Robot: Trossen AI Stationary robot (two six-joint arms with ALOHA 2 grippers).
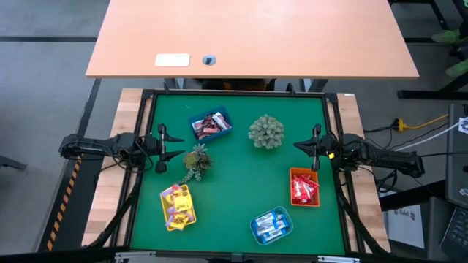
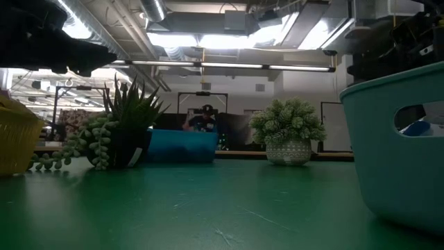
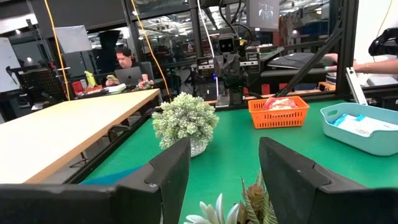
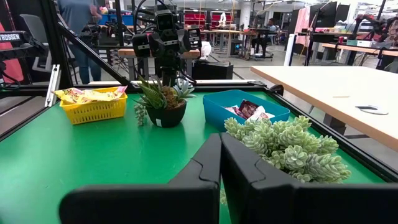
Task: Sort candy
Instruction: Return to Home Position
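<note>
All the candy I can see lies inside four small trays on the green mat. Dark brown sweets [image 1: 210,124] fill the blue tray [image 1: 223,115]. Yellow sweets [image 1: 176,204] are in the yellow tray [image 1: 191,216]. Red sweets [image 1: 303,188] sit in the orange tray [image 1: 292,175], and blue-and-white sweets [image 1: 270,224] in the teal tray [image 1: 255,228]. My left gripper [image 1: 175,144] hovers open at the mat's left edge, beside the dark plant. My right gripper [image 1: 296,145] hovers shut at the mat's right edge, above the orange tray's far end. Neither touches anything.
A dark spiky plant in a pot [image 1: 197,162] stands just right of my left gripper. A pale bushy plant [image 1: 266,131] stands mid-mat toward the far side. A tan table [image 1: 248,36] lies beyond the mat. Bare green mat [image 1: 241,183] stretches between the trays.
</note>
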